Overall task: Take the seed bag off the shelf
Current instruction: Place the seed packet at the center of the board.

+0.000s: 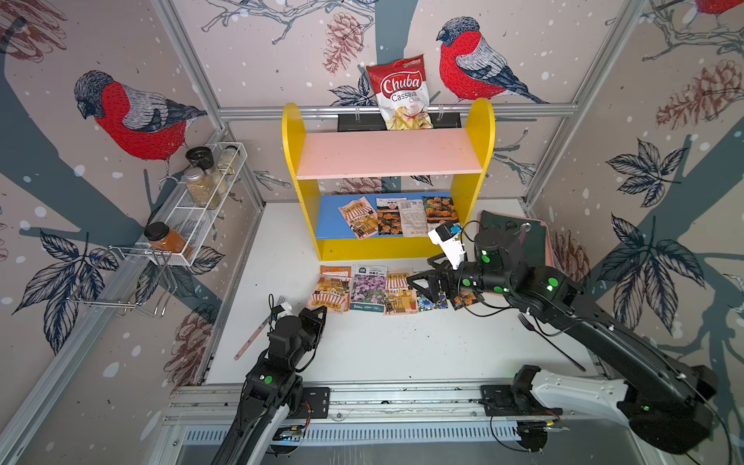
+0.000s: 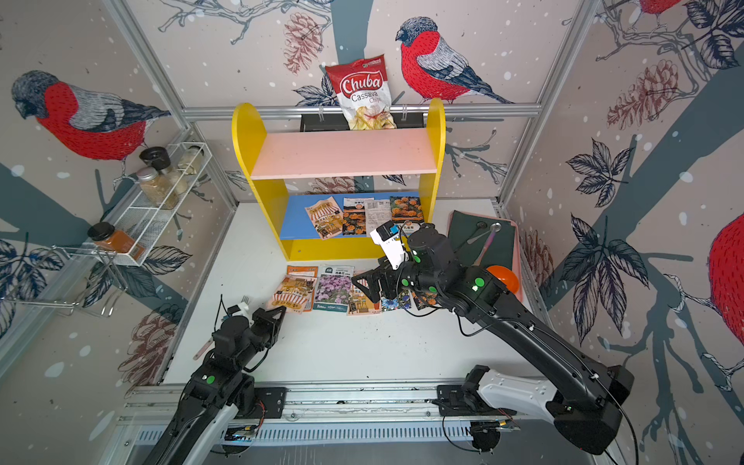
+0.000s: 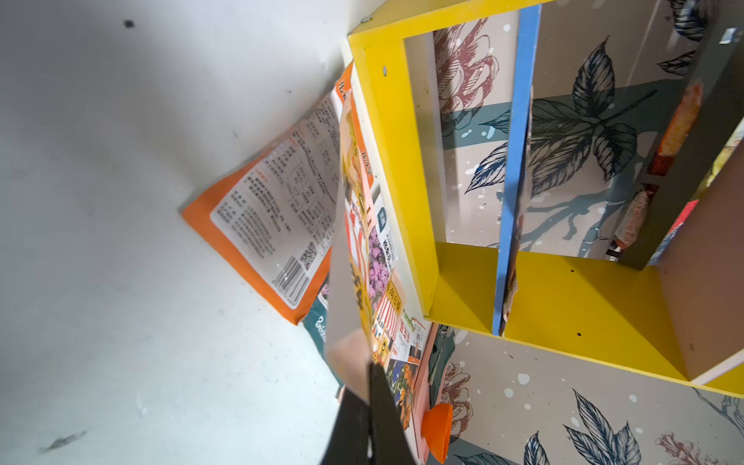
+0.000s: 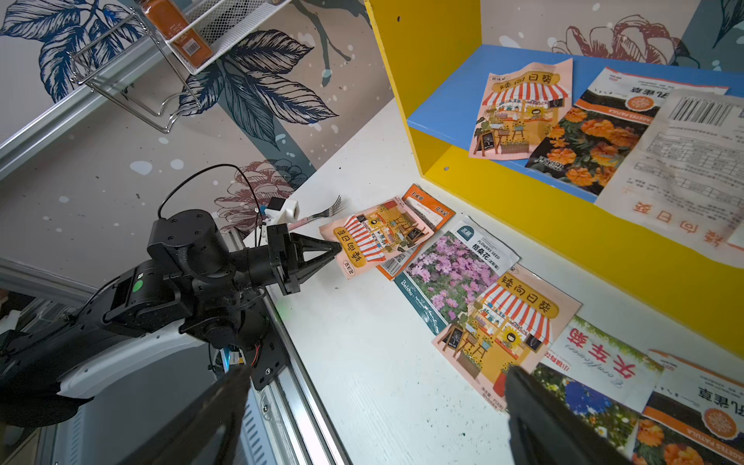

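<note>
The shelf (image 1: 292, 161) has yellow sides, a pink upper board (image 1: 388, 155) and a blue lower board (image 1: 330, 219). Several seed bags lie on the blue board (image 4: 447, 96), among them a pink one with a striped awning (image 1: 358, 217). My left gripper (image 1: 324, 310) is down at the table in front of the shelf, shut on the near edge of another pink awning seed bag (image 4: 378, 237), which shows edge-on in the left wrist view (image 3: 350, 282). My right gripper (image 1: 418, 282) hovers open above a row of seed bags (image 1: 368, 288) on the table, nothing between its fingers (image 4: 523, 402).
A red chips bag (image 1: 402, 94) stands behind the shelf's top. A white wire rack (image 1: 205, 193) with spice jars hangs on the left wall. A pink-handled fork (image 1: 261, 326) lies by my left arm. At the right are a black fork (image 1: 551, 342), a dark tray (image 1: 519, 237) and an orange bowl (image 2: 501, 277).
</note>
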### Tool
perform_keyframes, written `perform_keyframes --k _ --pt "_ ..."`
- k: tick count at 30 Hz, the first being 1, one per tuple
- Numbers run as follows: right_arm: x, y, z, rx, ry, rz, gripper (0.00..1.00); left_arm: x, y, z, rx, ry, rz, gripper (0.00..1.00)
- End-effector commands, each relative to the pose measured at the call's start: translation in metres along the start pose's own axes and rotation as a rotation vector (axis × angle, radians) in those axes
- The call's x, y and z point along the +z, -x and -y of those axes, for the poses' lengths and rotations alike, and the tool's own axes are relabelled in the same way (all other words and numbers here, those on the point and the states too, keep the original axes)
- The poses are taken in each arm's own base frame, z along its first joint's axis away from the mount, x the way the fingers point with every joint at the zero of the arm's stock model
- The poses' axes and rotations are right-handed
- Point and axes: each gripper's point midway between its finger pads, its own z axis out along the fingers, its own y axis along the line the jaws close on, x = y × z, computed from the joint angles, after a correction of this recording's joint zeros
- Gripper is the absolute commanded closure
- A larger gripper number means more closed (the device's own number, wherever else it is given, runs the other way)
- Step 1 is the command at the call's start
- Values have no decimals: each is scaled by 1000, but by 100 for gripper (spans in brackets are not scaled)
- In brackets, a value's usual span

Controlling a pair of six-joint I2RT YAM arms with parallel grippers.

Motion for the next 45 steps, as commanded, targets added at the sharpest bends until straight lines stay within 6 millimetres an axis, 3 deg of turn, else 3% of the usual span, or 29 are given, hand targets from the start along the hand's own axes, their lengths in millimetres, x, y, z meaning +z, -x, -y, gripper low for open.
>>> perform_keyframes --k 1,26,35,45 --pt "-1 -1 3 7 -20 -1 0 0 -7 -14 -16 51 -34 100" --pt "11 -15 11 -2 -36 -25 0 -28 -16 -37 16 195 -85 100" --pt "13 -16 11 -3 -32 -25 0 -31 -18 -56 -25 227 -81 100" --pt "14 -18 12 1 -34 -29 0 -30 -20 -61 -19 258 -94 100"
